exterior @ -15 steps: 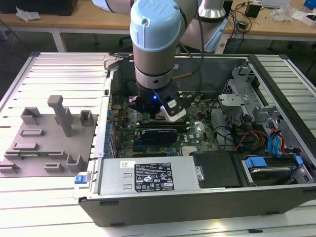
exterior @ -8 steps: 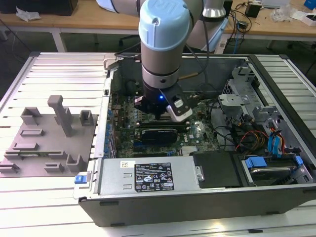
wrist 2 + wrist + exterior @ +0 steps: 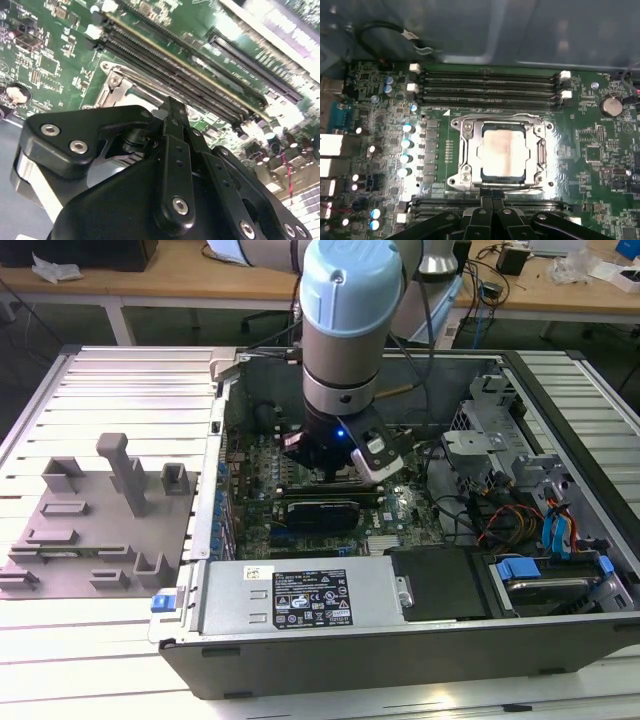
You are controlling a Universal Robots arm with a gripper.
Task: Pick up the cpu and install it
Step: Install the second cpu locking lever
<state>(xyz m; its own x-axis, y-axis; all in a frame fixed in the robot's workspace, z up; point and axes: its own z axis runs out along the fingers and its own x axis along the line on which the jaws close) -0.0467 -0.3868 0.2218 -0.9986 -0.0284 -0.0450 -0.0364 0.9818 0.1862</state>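
Exterior view, left to right: grey fixture plate (image 3: 95,530) with blocks sits at frame left on the ribbed table (image 3: 60,660), clear table room around it. Case (image 3: 400,640) lies open at centre and right, walls boxing in the board (image 3: 300,465). Arm (image 3: 350,330) drops in from top centre, gripper (image 3: 335,472) low over the board, fingertips hidden behind its own body. Drive cage (image 3: 480,440) and cables (image 3: 500,515) crowd the right side, little free room there.

First wrist view: cpu (image 3: 505,155) sits centre frame inside the socket frame (image 3: 465,150), silvery top with a brownish smear, seated flat. Memory slots (image 3: 490,85) run just above the socket, capacitors (image 3: 407,150) to its left. Gripper (image 3: 492,212) at bottom centre, cut off by the frame edge, fingers pressed together, holding nothing, just below the socket rim.

Second wrist view: gripper links block most of the socket; cpu hard to make out.
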